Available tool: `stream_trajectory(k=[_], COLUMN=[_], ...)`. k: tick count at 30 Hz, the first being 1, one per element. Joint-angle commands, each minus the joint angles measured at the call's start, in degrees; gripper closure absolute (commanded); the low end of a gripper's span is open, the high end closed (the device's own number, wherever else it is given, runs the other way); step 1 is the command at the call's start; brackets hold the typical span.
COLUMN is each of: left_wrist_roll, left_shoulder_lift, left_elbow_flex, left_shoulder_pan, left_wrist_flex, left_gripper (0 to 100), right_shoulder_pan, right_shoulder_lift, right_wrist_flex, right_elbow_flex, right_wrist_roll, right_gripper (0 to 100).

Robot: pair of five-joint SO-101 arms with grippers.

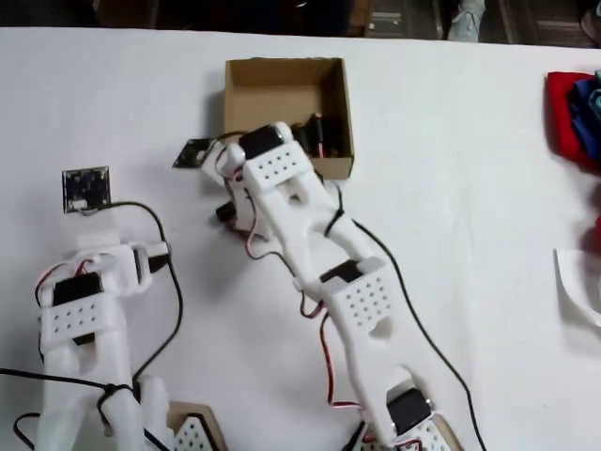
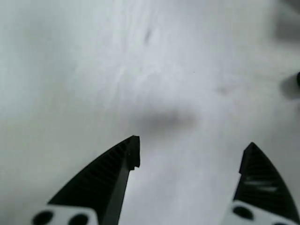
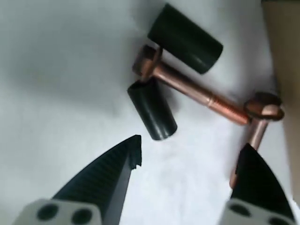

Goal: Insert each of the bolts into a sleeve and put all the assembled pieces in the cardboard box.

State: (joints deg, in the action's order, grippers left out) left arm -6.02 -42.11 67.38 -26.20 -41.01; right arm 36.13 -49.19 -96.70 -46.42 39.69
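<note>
Right end effector (image 3: 191,145) open, jaws spread wide, nothing gripped, over the table (image 3: 56,56) with the box (image 1: 282,63) just beside it. Loose parts lie just ahead of the jaw tips, none assembled. Near sleeve (image 3: 152,108) is closest, on its side just beyond one jaw tip. Far sleeve (image 3: 185,38) is further out the same way, also on its side. Long bolt (image 3: 187,89) lies flat: head tucked between the two sleeve ends, touching or nearly so, threaded end pointing toward the box wall. Second bolt (image 3: 258,129) is by the other jaw, head against the long bolt's threaded tip, shank running back behind that jaw, so its end is hidden. Both bolts sit outside the sleeves.

Right arm (image 1: 282,188) reaches out to the box's outer wall, wrist covering those parts from above. Box is open-topped. Dark parts (image 1: 315,136) sit in the near right corner, partly hidden by the arm; can't tell whether they're assembled.

Left end effector (image 2: 193,144) open too, jaws wide, holding nothing, over the table, well apart from the box and the loose parts. Blurred dark patch (image 2: 293,84) off to one side of it, can't tell what it is. Left arm (image 1: 84,310) sits drawn back, well short of the right one.

Red cloth (image 1: 573,117) lies on the table far beyond the box from both end effectors.
</note>
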Motion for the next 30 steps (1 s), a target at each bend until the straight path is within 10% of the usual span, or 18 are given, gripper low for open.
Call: stream_trajectory(k=[1, 20, 30], left_wrist_roll=[0.53, 0.53, 0.53], left_shoulder_lift=[-1.41, -1.41, -1.41], left_elbow_flex=[-1.10, -1.10, -1.10], left_shoulder_pan=[-0.53, -0.62, -0.62], left_wrist_flex=[0.88, 0.88, 0.88], left_gripper=[65, 65, 65], right_shoulder_pan=[2.24, 3.03, 1.89], right_shoulder_lift=[4.44, -4.00, -3.91], right_wrist_flex=[1.10, 3.91, 3.82], right_elbow_flex=[-0.79, -0.79, -0.79], right_wrist_roll=[0.44, 0.00, -1.67], right_gripper=[68.4, 72.8, 98.3])
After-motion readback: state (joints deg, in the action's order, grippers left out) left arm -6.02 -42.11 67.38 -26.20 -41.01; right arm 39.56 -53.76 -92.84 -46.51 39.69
